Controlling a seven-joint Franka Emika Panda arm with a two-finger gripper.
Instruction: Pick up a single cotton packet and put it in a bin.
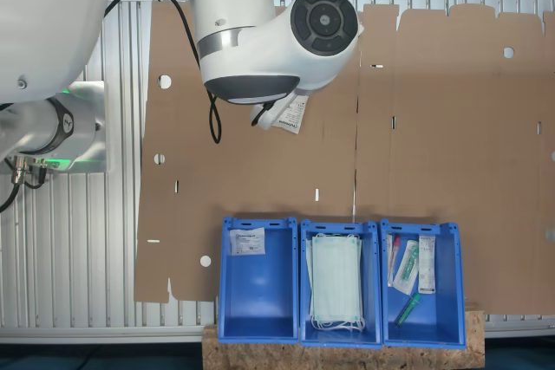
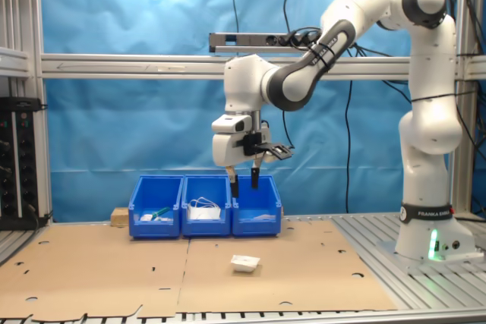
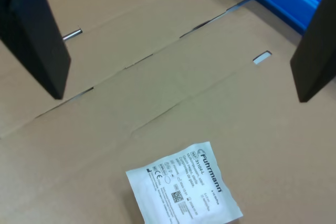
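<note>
Nearest you in the second exterior view is the flat brown cardboard sheet (image 2: 114, 271), matte, punched with small holes and slots, laid in two pieces over a ribbed aluminium table (image 2: 425, 282). On it, out in the open and well short of the bins, you see the cotton packet (image 2: 244, 263): a small, thin, squarish white sealed pouch with dark print, lying flat. In the wrist view the cotton packet (image 3: 184, 190) sits roughly in line with the cardboard seams, so its edges run diagonally; it is close to square, so you cannot pick out a clear long axis. Above it hangs the gripper (image 2: 244, 181), raised well clear of the cardboard, its two dark fingers pointing down and spread apart with nothing between them. Further back stand three glossy blue plastic rectangular trays side by side, touching. The bin (image 2: 256, 210) at the second exterior view's right of the row holds a small white packet; in the first exterior view the bin (image 1: 257, 314) is at the row's left. The middle tray (image 2: 206, 214) holds pale-green masks, the third tray (image 2: 156, 214) syringes and tubes. Behind everything you have a blue backdrop (image 2: 114, 127) and aluminium framing.
</note>
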